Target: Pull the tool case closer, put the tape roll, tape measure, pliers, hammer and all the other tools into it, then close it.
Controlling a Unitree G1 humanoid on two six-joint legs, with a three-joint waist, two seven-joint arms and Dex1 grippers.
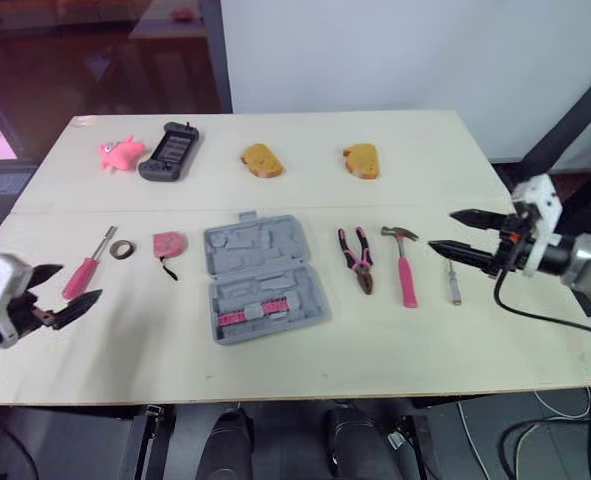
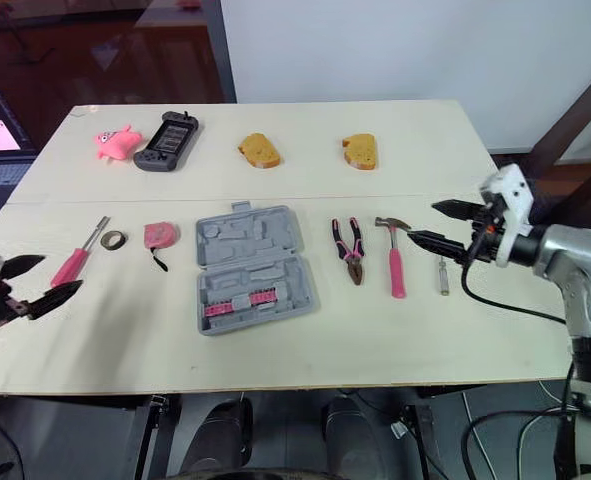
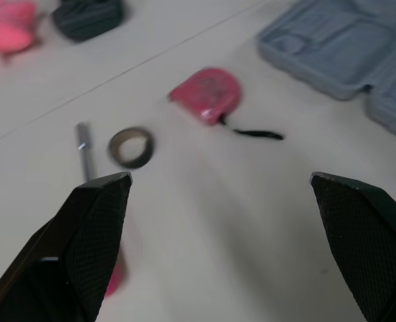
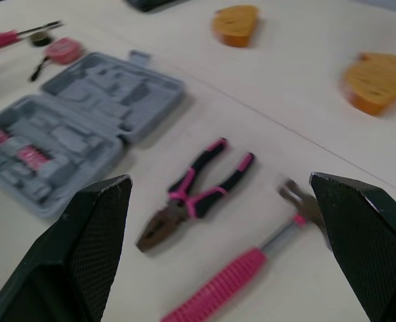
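Left gripper [image 1: 80, 281] is spread wide and holds nothing. It hovers at the front left corner of the desk [image 1: 405, 350], right by the handle of the pink screwdriver [image 1: 85, 268]. Right gripper [image 1: 441, 229] is also parted and empty, near the right edge, just past the small driver [image 1: 454, 283].

Status, as I read it: packing not started.

- Tool case [image 1: 263, 275] lies open and flat at mid-desk in the front half, with a bare strip between it and the front edge. Can't say whether the pull-closer step counts as done; it looks reachable from both sides.
- Inside the case I see one pink bit strip [image 1: 247, 316] in the near half. The other moulded slots look vacant.
- Left of the case, all on the desk: tape measure [image 1: 168, 244] just beside it, then tape roll [image 1: 122, 249], then the screwdriver toward the left edge.
- Right of the case, all on the desk: pliers [image 1: 356, 260], hammer [image 1: 405, 268], then the small driver. They are set apart from one another, not touching.
- Along the back edge: pink toy [image 1: 120, 152], black holder [image 1: 170, 151], two orange pieces [image 1: 261, 160]. They don't look like tools, so I'd leave them.

Left to do: six loose items into the case, then fold the lid over and shut it.
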